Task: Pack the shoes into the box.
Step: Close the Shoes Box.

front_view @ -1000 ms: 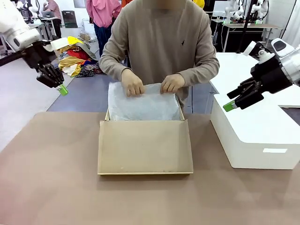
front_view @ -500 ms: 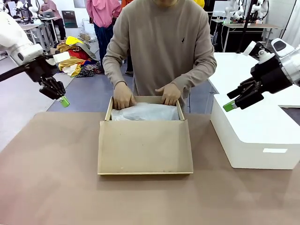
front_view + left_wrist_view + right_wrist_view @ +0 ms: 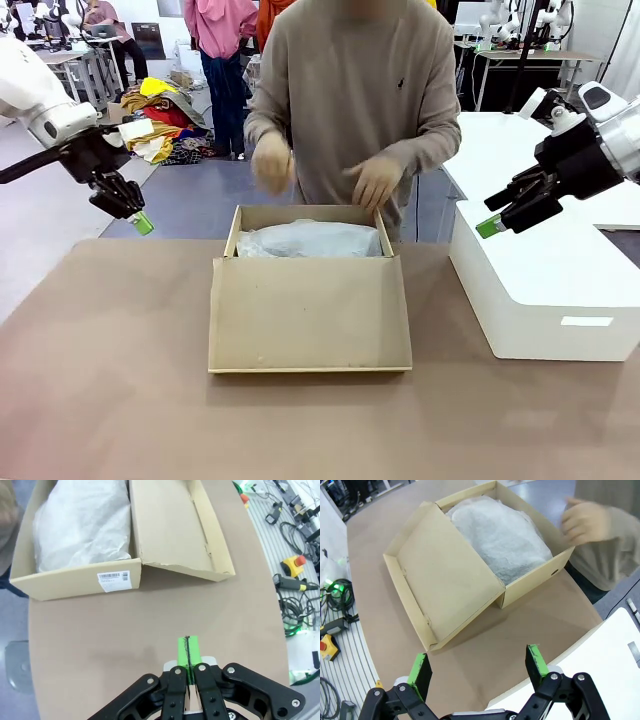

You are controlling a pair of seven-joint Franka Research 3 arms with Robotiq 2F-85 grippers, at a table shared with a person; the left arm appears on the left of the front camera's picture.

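Observation:
The tan cardboard box [image 3: 309, 305] lies mid-table with its flap lid folded out toward me. White tissue paper [image 3: 310, 239] fills the tray and covers whatever is inside; the shoes are hidden. The same box [image 3: 90, 575] [image 3: 450, 580] appears in both wrist views, with tissue paper [image 3: 500, 542] bulging above the rim. The person's hands [image 3: 272, 160] hover raised above the far edge of the box. My left gripper [image 3: 141, 222] hangs shut and empty above the table's far left corner. My right gripper [image 3: 490, 224] is open over the white box, holding nothing.
A large white block-shaped box [image 3: 545, 280] stands on the table's right side under my right arm. The person [image 3: 350, 90] stands at the far edge. Bare brown table [image 3: 120, 380] lies left of and in front of the cardboard box.
The person pressed the tissue paper down into the box, then lifted both hands off it. My left gripper sank a little and drifted right. The right arm stayed still.

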